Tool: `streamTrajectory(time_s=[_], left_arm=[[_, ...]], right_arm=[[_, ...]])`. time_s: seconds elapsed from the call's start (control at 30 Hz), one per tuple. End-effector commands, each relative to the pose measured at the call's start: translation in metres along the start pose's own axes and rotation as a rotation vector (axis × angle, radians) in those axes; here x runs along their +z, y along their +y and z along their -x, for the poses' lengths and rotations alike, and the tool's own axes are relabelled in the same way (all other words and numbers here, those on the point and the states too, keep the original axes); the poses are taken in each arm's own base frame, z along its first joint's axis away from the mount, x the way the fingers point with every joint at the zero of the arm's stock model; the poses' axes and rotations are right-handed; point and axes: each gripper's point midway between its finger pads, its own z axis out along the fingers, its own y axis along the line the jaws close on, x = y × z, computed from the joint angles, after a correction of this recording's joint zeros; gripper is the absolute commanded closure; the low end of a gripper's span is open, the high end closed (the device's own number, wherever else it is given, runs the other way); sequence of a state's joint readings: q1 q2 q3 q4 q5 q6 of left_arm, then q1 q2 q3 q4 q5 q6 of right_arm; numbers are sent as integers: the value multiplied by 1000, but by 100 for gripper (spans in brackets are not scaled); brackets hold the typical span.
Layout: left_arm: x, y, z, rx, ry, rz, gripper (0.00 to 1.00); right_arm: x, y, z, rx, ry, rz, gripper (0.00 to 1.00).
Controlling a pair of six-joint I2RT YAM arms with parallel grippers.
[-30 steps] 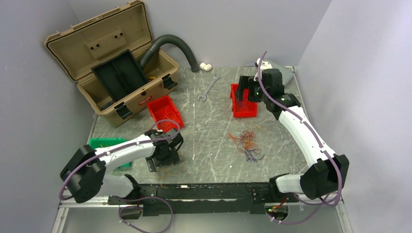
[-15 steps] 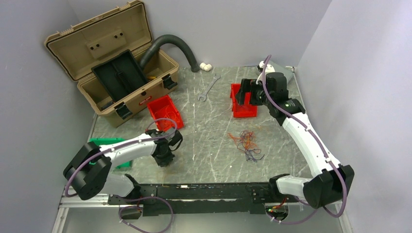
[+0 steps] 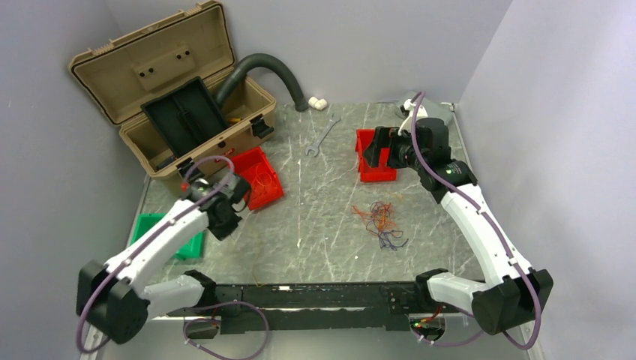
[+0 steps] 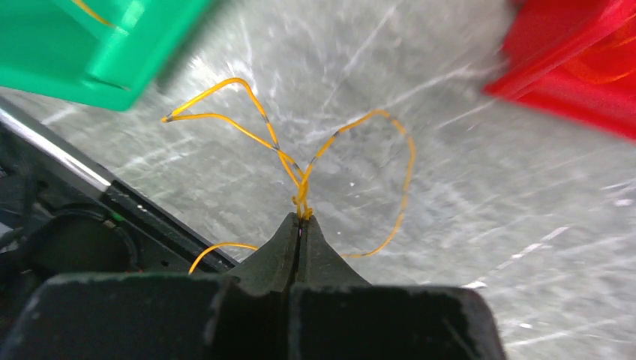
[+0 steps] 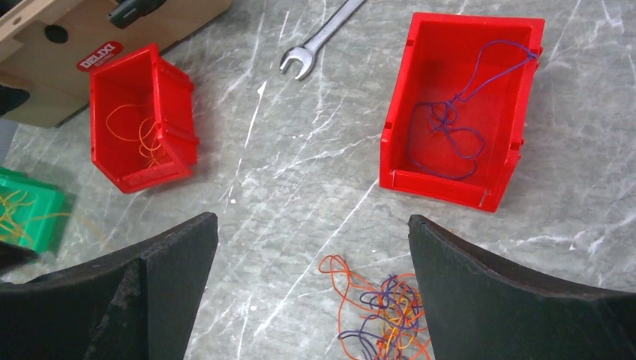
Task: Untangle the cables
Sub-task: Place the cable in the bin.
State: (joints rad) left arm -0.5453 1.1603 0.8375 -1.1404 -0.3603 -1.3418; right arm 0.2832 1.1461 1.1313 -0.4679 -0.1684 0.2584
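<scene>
The cables lie as a small tangle of orange, purple and yellow strands on the marble table, right of centre. The right wrist view has the same cables at its lower edge. My left gripper is shut on a thin yellow wire, which loops out above the table. In the top view the left gripper hangs between the green bin and the left red bin. My right gripper is open and empty, high above the table; in the top view this right gripper hovers over the right red bin.
The right red bin holds a purple wire. The left red bin holds orange wires. A green bin with yellow wires sits at the left edge. A wrench, an open tan toolbox and a grey hose lie behind.
The left gripper closed on the yellow wire near the front edge and carried it up and back to the left. The right gripper drifted slightly to the front, still open.
</scene>
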Motion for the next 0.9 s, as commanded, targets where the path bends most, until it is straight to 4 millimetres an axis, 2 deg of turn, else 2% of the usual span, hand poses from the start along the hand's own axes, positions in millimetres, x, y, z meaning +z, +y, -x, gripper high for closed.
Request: streamTrajectory(time_s=[0.0,0.2,0.43,0.57,0.67,0.87], left_arm=[[-51,41,51,-63,-153,31,100],[-98,70,89,-149,-241,48,100],[-105,101,115,-294,-307,109,100],[-98,116,128,-340,-309,227,100],[-86,135,135,-403,-294,333,100],[-45,139,145,-473,-246,328,100]], right_arm=[[-4,11,14,5,-49,44,0],[2,19,11,21,-33,89,1],[7,29,6,10,-12,116,1],[8,36,4,12,-1,130,1],[9,48,0,12,13,161,1],[10,68,-5,-21,35,185,1]])
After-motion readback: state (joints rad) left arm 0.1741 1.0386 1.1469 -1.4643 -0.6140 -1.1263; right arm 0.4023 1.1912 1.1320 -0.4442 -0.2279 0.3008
